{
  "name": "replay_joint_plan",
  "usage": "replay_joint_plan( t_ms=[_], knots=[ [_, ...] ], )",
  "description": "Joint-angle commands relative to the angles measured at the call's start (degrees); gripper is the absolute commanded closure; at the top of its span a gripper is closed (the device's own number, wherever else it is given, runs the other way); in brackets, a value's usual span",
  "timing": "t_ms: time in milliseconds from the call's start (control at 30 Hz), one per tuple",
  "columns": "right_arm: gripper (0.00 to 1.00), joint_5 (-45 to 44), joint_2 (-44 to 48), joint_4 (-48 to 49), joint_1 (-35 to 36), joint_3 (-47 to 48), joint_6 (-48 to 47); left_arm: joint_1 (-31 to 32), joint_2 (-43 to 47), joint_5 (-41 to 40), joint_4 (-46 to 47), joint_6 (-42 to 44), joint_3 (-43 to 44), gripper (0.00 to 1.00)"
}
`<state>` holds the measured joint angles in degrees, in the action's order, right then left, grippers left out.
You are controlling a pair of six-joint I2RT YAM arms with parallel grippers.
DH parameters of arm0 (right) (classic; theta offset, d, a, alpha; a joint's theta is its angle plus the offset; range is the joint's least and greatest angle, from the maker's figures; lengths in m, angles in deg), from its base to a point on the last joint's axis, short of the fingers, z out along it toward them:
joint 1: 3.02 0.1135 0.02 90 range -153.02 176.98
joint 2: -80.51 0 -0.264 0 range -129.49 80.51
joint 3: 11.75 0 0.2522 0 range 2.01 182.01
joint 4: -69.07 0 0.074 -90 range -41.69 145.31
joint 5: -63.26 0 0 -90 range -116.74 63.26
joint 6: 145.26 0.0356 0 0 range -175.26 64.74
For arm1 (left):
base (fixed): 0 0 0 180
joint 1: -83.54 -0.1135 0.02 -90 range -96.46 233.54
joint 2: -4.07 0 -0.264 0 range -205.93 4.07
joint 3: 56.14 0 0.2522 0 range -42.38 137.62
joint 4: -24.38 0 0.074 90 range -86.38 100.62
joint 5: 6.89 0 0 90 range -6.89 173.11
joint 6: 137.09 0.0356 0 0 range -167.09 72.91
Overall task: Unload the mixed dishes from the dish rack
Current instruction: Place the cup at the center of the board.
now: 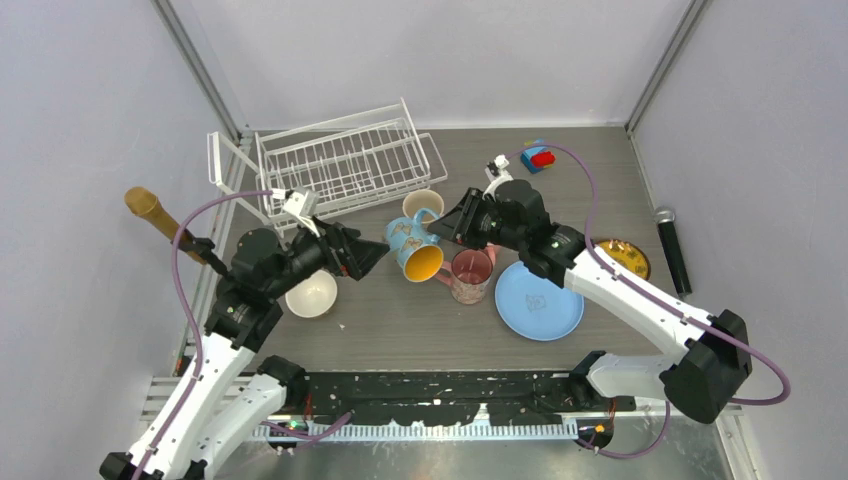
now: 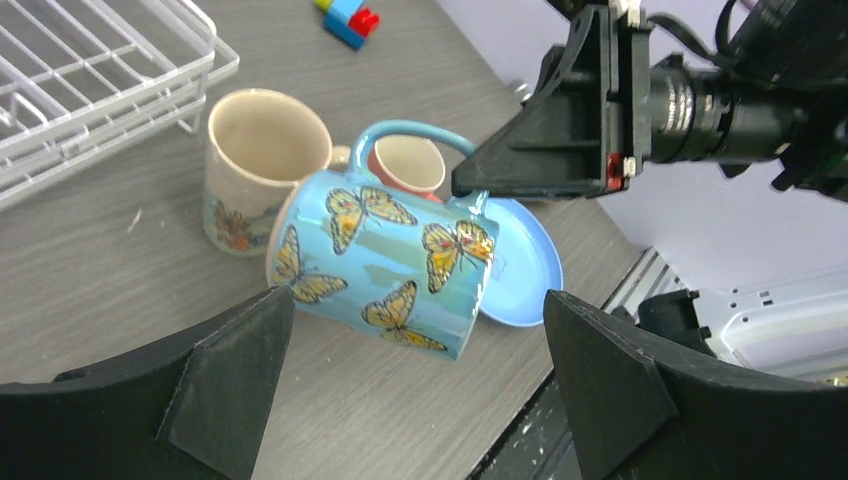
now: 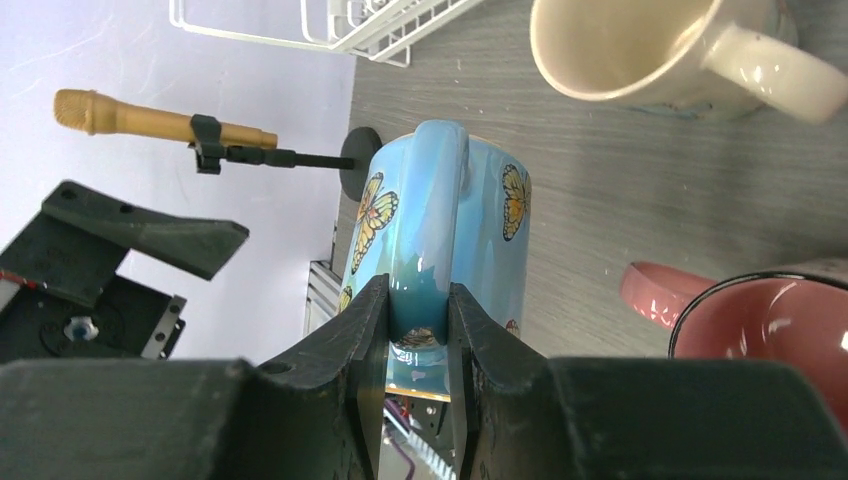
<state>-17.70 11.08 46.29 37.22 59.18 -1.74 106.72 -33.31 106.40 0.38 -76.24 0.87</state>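
Note:
My right gripper [image 3: 418,320] is shut on the handle of the teal butterfly mug [image 1: 415,250], which is tilted with its yellow inside facing the near edge. The mug [image 2: 385,265] lies ahead of the tips of my open left gripper [image 2: 414,330], which is not touching it. The white wire dish rack [image 1: 340,160] at the back left holds nothing. A cream mug [image 1: 423,205], a pink mug [image 1: 470,272], the light-blue plate [image 1: 538,300], the yellow plate [image 1: 625,255] and the cream bowl [image 1: 312,295] stand on the table.
Toy blocks [image 1: 538,157] lie at the back right. A gold microphone [image 1: 150,210] stands at the left edge and a black microphone [image 1: 672,245] lies at the right. The cream mug [image 3: 640,45] and pink mug [image 3: 770,330] are close beside the held mug.

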Motion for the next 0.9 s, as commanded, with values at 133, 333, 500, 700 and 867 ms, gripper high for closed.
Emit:
replay_joint_plan(
  t_ms=[133,333,500,700,867],
  knots=[
    [0.99,1.1,-5.0,-7.4,0.1,14.8,6.6,12.3,-5.5,-16.3,-12.4,8.1,4.7,0.01],
    [0.99,3.2,-10.0,-14.8,1.1,20.1,5.1,23.7,-11.1,-34.3,-16.7,12.4,9.1,0.05],
    [0.99,2.2,-11.5,-16.1,2.4,20.8,4.7,31.3,-17.7,-48.3,-19.8,12.0,12.4,0.2],
    [0.99,3.5,-11.7,-13.9,2.5,19.5,6.6,36.3,-21.3,-58.0,-18.5,12.7,12.6,0.36],
    [0.99,4.5,-11.9,-13.5,2.5,19.3,7.0,37.1,-22.6,-58.4,-16.8,13.6,11.6,0.54]
  ],
)
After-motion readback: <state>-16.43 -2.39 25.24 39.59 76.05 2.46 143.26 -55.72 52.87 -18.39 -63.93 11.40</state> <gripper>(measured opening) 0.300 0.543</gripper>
